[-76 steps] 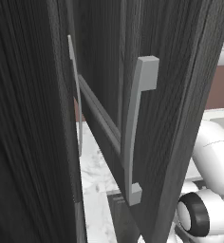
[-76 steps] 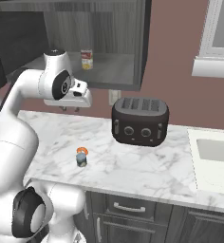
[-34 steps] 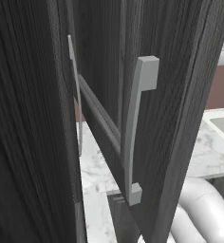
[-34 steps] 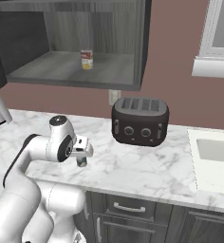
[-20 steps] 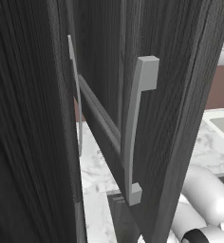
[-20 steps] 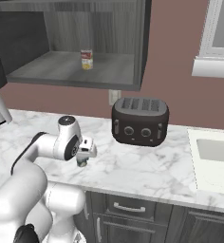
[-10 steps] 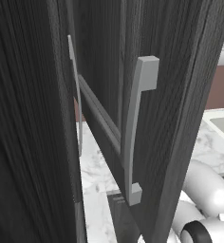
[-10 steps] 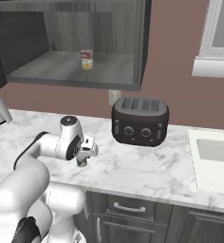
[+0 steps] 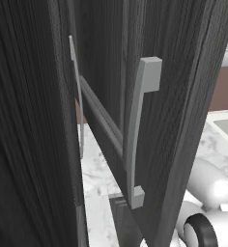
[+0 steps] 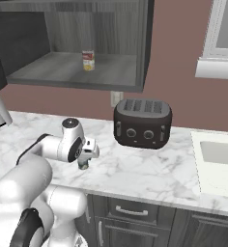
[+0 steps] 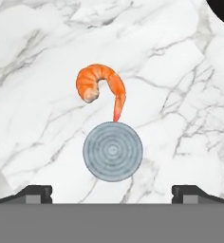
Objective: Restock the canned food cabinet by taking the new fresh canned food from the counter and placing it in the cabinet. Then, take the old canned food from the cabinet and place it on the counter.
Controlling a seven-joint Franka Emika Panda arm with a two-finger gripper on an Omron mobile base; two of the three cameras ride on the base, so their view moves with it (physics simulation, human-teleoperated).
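Note:
In the hand view a can (image 11: 112, 151) stands on the white marble counter (image 11: 180, 95), seen from straight above as a grey ringed lid. My gripper (image 11: 112, 192) hangs over it, open, with one dark fingertip to each side of the can and apart from it. In the right base view the gripper (image 10: 84, 163) points down at the counter (image 10: 145, 169), and the hand hides only the top of the can. A second can (image 10: 88, 61) with a red and yellow label stands on the shelf of the open cabinet (image 10: 72, 73) above.
An orange shrimp (image 11: 98, 84) lies on the marble just beyond the can. A black toaster (image 10: 142, 123) stands to the right of the gripper, a sink (image 10: 218, 153) farther right. An open dark cabinet door with a pale bar handle (image 9: 137, 130) stands close in the left base view.
The arm has come down from cabinet height to the counter and settled over the can. In the last second it only moved slightly. The jaws stayed open.

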